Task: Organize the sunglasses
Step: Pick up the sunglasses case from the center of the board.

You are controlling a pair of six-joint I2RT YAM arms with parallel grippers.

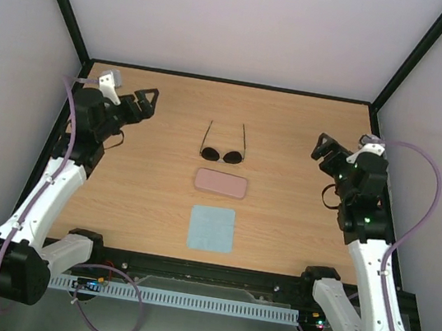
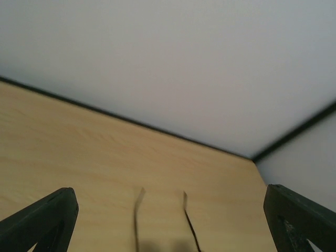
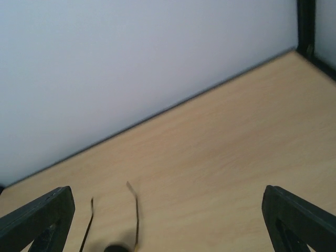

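Observation:
The sunglasses [image 1: 223,152] lie unfolded on the wooden table [image 1: 279,224] at centre back, round dark lenses toward me and thin temple arms pointing to the far wall. My left gripper [image 1: 144,104] hovers open at the back left, well left of them. My right gripper [image 1: 324,150] hovers open at the back right, equally apart. The left wrist view catches only the two temple tips of the sunglasses [image 2: 137,220] between its fingers [image 2: 44,223], gripper [image 2: 169,191] empty. In the right wrist view the sunglasses [image 3: 137,218] sit low left, gripper [image 3: 167,191] empty.
A pink rounded case [image 1: 221,184] lies closed just in front of the glasses. Nearer still is a light blue square cloth [image 1: 211,228]. Pale walls with black frame bars [image 1: 233,82] enclose the table on three sides.

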